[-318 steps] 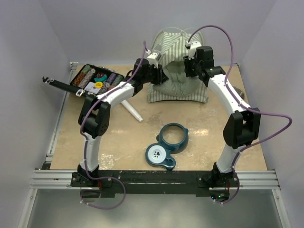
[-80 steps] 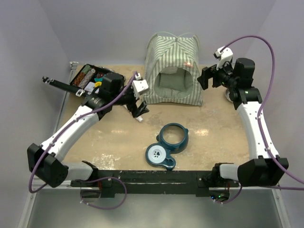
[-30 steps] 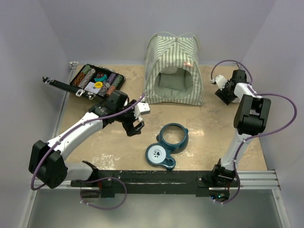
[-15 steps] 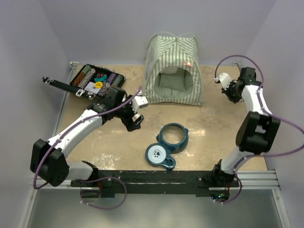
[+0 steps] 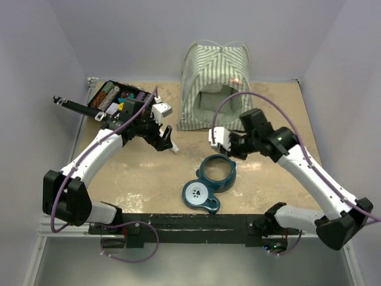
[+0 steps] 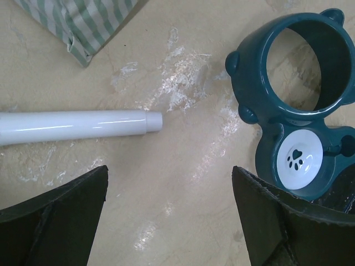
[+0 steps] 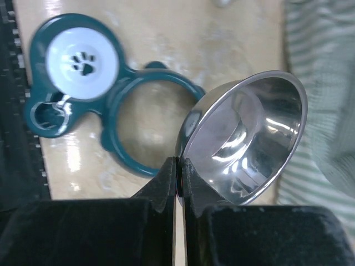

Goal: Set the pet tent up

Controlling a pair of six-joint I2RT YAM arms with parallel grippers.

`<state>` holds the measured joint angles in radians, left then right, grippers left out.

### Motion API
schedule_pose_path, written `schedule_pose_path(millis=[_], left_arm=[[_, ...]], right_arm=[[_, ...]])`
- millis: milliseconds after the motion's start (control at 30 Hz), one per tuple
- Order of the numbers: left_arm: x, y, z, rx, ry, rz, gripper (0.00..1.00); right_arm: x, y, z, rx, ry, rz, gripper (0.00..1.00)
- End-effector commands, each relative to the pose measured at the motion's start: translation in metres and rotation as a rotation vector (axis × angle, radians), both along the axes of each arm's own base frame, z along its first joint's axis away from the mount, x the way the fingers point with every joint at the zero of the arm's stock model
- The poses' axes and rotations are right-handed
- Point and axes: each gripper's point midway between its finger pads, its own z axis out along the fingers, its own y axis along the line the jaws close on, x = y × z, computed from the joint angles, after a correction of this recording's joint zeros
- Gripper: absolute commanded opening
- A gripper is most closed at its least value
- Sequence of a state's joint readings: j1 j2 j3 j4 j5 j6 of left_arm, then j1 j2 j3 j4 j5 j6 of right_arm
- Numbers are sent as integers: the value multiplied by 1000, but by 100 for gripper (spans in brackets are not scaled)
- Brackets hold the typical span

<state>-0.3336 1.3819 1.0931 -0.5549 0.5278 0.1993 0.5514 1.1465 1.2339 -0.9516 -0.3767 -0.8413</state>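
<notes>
Seems done with the pet tent (image 5: 217, 83), standing tall at the middle of the worktop's far edge. Now pinching a shiny bowl (image 7: 247, 136) by its rim in the shut right end effector (image 7: 178, 177). Holding nothing in the wide-open left end effector (image 6: 169, 216). Next, likely: set bowl flat into the open ring of the bowl stand (image 6: 249, 83).

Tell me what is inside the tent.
Through the doorway of the tent, a pale cushion shows inside. The striped walls hide the rest of the inside, and the right arm with its cable covers the lower right part of the doorway.
</notes>
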Motion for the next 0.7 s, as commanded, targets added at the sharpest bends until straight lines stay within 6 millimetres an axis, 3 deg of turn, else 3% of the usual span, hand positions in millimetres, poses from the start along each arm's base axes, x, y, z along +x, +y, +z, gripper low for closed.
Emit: schedule_pose_path(millis=[0,67,200,500,567,667], left_arm=[[7,-3,22,-46,-28,15,97],[4,1,20,-34,-29,24,97],[-4,8,17,-16,-35,44,97],[-9,15,20,1,-56,47,97],[-10,15,20,4,-57,44,97],[-12,16,19,10,-53,41,98]], right_arm=[[-25,35,-24,-6,104,66,0],[-29,40,-31,-27,96,103,0],[-40,43,-66,-124,121,162,0],[-27,38,-102,-230,105,128,2],[-28,34,-107,-246,111,128,8],[-35,34,-107,-245,145,144,29]])
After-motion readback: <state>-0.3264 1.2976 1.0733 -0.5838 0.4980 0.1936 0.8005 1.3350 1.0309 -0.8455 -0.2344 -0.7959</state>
